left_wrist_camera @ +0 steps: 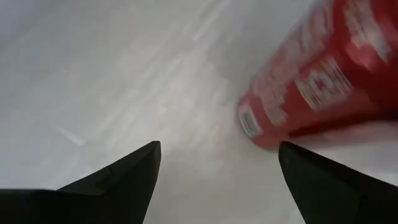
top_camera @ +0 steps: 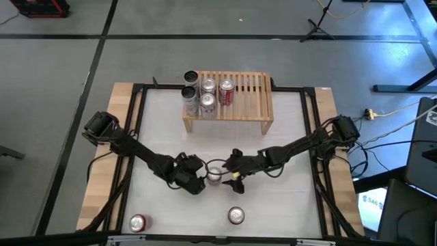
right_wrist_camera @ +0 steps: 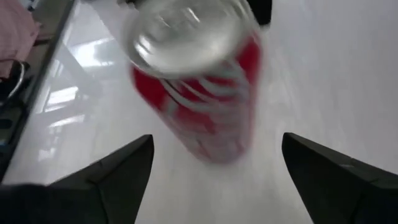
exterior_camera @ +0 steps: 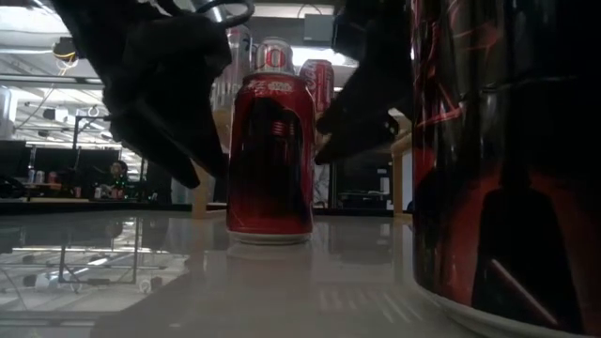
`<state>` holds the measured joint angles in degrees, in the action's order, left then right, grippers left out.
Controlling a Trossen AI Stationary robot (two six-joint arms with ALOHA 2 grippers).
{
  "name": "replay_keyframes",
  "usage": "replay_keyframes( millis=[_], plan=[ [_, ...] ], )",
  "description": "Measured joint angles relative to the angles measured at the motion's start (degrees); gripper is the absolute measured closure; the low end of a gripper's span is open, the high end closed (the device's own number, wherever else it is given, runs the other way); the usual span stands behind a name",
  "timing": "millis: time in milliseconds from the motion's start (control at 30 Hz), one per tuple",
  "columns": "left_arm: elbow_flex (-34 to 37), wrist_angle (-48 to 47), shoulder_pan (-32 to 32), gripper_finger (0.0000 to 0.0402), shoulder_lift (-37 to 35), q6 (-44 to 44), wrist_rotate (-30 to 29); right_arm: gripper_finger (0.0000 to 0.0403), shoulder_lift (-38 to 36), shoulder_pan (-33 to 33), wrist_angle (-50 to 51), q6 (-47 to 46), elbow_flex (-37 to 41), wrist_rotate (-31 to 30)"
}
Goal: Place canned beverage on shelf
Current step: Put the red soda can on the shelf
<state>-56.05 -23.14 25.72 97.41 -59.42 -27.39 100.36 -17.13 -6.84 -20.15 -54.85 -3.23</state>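
A red can (exterior_camera: 270, 155) is seen upright on the table (exterior_camera: 188, 272), flanked by two dark grippers, neither touching it. A second dark can (exterior_camera: 507, 150) looms at the near edge.

The white table top (top_camera: 287, 137) sits in a black frame with pale wood edges (top_camera: 99, 178). Around it is a grey floor (top_camera: 54, 82) with dark lines. On the right, black and yellow cables (top_camera: 382, 113) lie on the floor. A tripod foot (top_camera: 321, 27) stands at the far side. Behind the table a person (exterior_camera: 117, 174) sits in the room.
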Motion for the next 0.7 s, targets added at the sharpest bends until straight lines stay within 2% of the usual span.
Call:
replay_keyframes(
  millis=[200, 367, 533, 700],
  plan=[
    [0.0, -0.2, 0.9, 0.0079, 0.0, 0.0, 0.2, 0.0056, 3.0, -1.0, -4.9, 3.1, 0.0, -2.4],
    [0.0, 0.6, 3.0, 0.0079, -0.3, 1.1, 6.7, 0.0056, 3.5, -0.8, 1.4, 4.5, 0.0, -2.9],
    [-0.1, 9.6, 6.6, 0.0079, -0.2, 6.1, 10.5, 0.0056, 3.3, -0.1, 6.3, 5.5, 0.1, -9.7],
    [0.0, 10.3, 7.4, 0.0079, 0.9, 3.7, 4.5, 0.0056, 3.3, 2.4, 0.8, 3.4, 0.1, -11.2]
  ],
)
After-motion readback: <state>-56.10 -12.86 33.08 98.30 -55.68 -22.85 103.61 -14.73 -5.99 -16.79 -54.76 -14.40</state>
